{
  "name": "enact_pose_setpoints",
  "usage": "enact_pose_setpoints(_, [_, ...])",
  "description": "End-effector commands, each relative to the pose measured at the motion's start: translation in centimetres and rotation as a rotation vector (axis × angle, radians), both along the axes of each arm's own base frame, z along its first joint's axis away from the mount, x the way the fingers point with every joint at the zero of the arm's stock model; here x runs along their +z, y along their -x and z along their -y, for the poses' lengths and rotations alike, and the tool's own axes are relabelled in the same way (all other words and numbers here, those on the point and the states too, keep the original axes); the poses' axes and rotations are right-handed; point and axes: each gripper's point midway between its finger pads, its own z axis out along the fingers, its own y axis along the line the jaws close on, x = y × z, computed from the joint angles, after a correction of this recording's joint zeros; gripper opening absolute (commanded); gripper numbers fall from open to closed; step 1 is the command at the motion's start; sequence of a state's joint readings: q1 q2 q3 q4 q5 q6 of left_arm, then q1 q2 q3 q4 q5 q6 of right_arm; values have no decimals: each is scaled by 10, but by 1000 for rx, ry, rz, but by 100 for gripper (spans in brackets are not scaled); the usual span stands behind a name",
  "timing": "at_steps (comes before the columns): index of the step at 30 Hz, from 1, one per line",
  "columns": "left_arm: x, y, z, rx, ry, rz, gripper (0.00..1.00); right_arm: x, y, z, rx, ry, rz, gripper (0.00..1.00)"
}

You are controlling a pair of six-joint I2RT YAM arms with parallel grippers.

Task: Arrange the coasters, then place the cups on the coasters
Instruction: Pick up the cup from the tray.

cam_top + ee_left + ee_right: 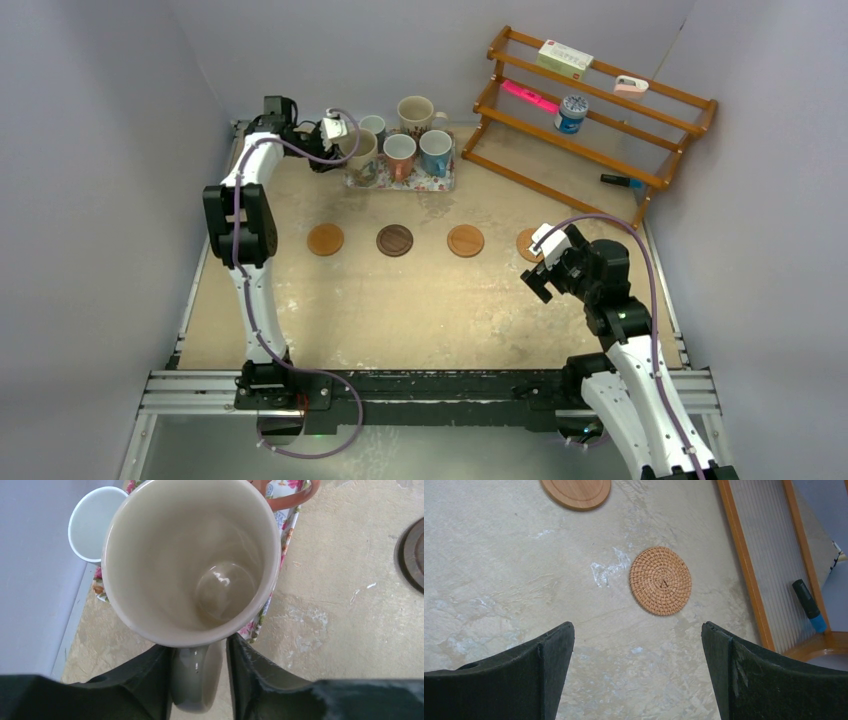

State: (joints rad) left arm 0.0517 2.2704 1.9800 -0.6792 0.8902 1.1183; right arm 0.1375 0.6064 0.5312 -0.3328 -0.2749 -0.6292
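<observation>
Several cups stand on the floral tray (440, 184) at the back: a cream one (360, 155), a reddish-orange one (399, 155), a light blue one (435, 152), a second cream one (415, 113) and a small grey-blue one (373, 125). My left gripper (199, 642) is closing on the handle of the near cream cup (190, 560), which still rests on the tray (260, 622). Coasters lie in a row: tan (325, 239), dark brown (395, 240), tan (465, 240) and woven (660, 581). My right gripper (638, 625) hangs open and empty just short of the woven one.
A stepped wooden rack (600, 110) stands at the back right, holding a blue-and-white tin (572, 113), a box (565, 58) and a pink item (530, 97). A blue-tipped marker (809, 605) lies under it. Grey walls close in on both sides.
</observation>
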Motion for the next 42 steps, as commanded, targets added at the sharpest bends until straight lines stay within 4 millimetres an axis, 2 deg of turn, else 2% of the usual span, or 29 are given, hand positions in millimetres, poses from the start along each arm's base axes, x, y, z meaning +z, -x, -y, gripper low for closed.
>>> enact_pose_setpoints(1, [13,-3,9,-36,22,27,36,-1,-1,1,0,9,13,99])
enact_pose_setpoints(9, [12,0,9,-41,12,14,0,1,0,1,0,9,19,99])
enact_pose_setpoints(13, [20,4,11,-45,30,13,0,2,1,1,4,7,20,99])
enact_pose_setpoints(16, [35,2,15,-10,79,2,0,4,1,0,7,6,24,99])
enact_pose_setpoints(24, [93,-9,20,105,226,76,0,5,2,0,11,4,25,99])
enact_pose_setpoints(30, [128,-9,18,142,303,113,0,7,4,-2,18,-1,25,99])
enact_pose_setpoints(36, [167,-8,3,218,336,155,0,8,4,-2,20,-5,18,99])
enact_pose_setpoints(42, [194,-5,-23,368,315,201,0,8,4,-2,2,-21,-9,99])
